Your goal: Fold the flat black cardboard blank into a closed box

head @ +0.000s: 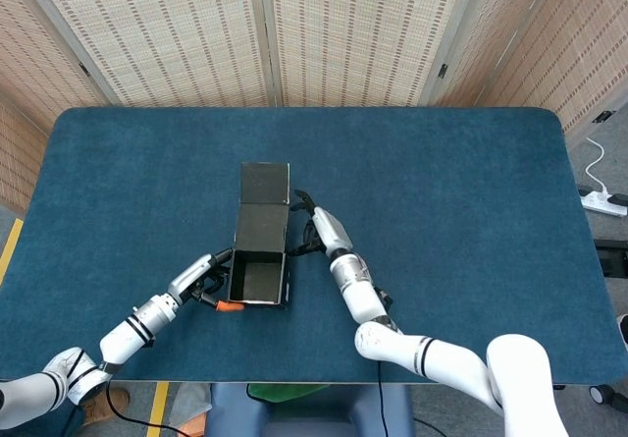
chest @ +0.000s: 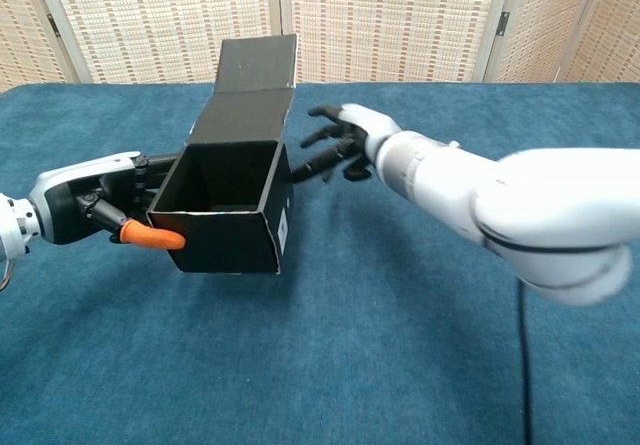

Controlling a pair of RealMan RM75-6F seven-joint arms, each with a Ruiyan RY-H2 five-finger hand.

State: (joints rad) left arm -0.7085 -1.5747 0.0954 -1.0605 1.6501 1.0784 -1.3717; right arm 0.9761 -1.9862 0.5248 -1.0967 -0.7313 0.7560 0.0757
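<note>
Box is held formed above the bench, lid flap raised, cavity open. Left hand grips its left wall; right hand, fingers spread, holds nothing beside its right wall. Next, probably: fold lid down.

Black cardboard box: half-formed, matte black, four walls up, top open, interior empty and dark. Held above bench left of centre, open mouth up. Lid flap unfolded at far side, hinged to rear wall, angled up and away in chest view, end panel creased. Small white label on near right wall, text unreadable.
</note>
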